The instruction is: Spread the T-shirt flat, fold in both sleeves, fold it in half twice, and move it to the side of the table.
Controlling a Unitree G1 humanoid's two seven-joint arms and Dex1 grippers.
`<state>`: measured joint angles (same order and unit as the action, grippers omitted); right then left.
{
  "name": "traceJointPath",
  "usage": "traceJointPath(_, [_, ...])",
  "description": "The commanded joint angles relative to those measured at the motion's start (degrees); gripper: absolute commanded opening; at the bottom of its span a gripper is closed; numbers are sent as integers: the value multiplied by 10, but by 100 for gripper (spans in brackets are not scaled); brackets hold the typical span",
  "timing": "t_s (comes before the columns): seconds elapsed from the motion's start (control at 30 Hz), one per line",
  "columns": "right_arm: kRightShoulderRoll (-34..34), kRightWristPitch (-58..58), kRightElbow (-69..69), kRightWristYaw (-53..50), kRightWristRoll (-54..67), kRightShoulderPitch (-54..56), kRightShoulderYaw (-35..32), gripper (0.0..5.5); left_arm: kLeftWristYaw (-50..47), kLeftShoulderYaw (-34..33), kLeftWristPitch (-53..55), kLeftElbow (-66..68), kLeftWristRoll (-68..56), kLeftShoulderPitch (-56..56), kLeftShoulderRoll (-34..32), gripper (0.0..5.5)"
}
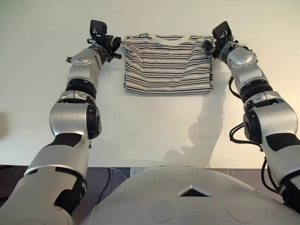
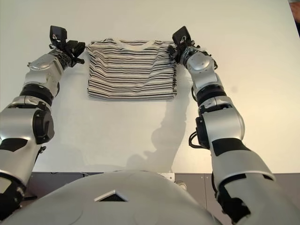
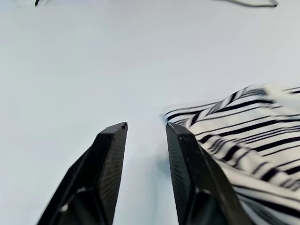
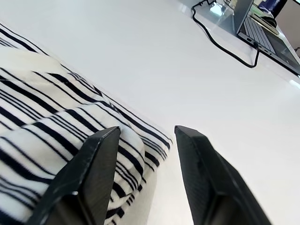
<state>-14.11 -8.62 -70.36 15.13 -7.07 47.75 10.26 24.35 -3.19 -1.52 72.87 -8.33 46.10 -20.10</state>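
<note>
Striped, soft and limp, the T-shirt [image 1: 168, 65] lies folded toward the far edge of the table [image 1: 140, 131]; it will likely sag and slide, so pinch all layers at both far corners, where the left tool [image 3: 146, 129] and right tool [image 4: 146, 131] sit open, gripping nothing

The white table [image 1: 140, 131] carried the folded striped T-shirt [image 1: 168, 65]; a black cable [image 4: 225, 44] lay on it well apart.
</note>
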Motion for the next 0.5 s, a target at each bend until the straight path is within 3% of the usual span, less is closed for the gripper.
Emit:
traceJointPath(0.03, [-23,-67,14,-52,-85,9,54,214,-45,-53,-7,-6,-19,-1,-26,152])
traceJointPath(0.17, [-28,-117,10,-68,-127,52,73,214,-86,-119,-34,-128,-61,-71,-25,152])
traceJointPath(0.27, [-25,-109,-17,-22,-177,77,116,214,-173,-167,4,-351,-119,-184,47,152])
traceJointPath(0.37, [-46,-81,-51,40,-243,62,177,214,-238,-157,50,-520,-147,-268,128,152])
traceJointPath(0.5, [-62,-60,-72,62,-300,39,229,214,-268,-139,84,-592,-130,-288,152,152])
